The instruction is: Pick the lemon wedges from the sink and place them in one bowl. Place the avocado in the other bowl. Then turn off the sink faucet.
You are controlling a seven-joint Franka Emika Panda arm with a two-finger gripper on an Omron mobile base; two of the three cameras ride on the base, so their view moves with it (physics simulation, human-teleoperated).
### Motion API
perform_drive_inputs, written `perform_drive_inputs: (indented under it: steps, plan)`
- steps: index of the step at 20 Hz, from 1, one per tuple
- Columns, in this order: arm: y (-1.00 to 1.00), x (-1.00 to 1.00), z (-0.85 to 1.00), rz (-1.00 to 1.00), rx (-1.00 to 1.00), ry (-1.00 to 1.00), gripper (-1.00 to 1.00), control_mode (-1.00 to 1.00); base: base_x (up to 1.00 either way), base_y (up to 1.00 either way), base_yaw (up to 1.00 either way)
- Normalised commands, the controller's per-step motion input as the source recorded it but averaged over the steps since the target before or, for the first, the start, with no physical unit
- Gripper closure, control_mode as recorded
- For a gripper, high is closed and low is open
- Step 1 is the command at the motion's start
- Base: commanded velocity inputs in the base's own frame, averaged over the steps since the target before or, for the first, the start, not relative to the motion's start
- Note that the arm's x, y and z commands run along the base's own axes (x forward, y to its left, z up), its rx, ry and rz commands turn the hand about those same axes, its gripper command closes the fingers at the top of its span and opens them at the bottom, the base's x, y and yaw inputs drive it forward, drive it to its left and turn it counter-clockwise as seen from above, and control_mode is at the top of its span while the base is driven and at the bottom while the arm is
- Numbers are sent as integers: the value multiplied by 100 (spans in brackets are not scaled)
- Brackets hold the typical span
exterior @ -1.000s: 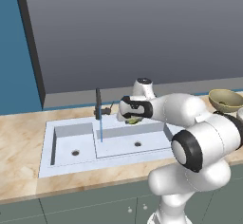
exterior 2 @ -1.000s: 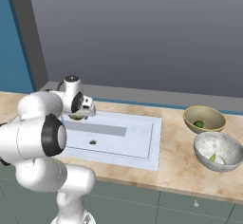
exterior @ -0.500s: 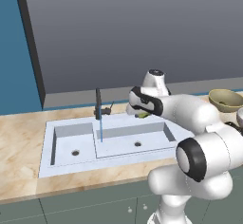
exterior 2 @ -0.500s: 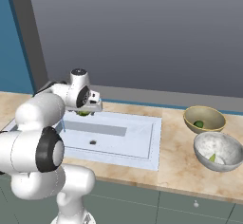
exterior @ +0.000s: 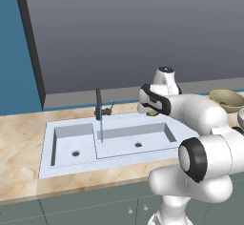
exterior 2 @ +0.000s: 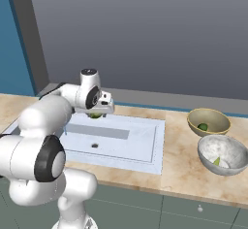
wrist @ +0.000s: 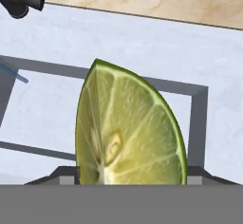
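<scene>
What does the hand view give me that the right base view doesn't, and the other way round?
Hand view alone: the cut face of the lemon wedge up close between the jaws, pith and seed visible, above the sink's long basin. Right base view alone: two bowls on the counter, the tan bowl holding the avocado, the grey bowl holding a small pale wedge. Both: the held wedge over the sink.

Large lemon wedge (wrist: 130, 133) upright between gripper fingers, above sink (exterior: 119, 138). Small pale wedge (exterior 2: 216, 161) lies in grey bowl, avocado (exterior 2: 203, 126) in tan bowl. Faucet (exterior: 99, 104) running, thin blue stream.
</scene>
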Motion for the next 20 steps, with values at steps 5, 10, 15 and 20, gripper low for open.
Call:
perform_drive_inputs:
  steps: [5,10,15,20]
  plan:
    - [-49,3,0,0,-4,0,100,-100,0,0,0]
    - [-59,0,0,0,0,0,100,-100,0,0,0]
    - [-64,0,3,0,0,0,100,-100,0,0,0]
    - [-58,0,15,-5,0,1,100,-100,0,0,0]
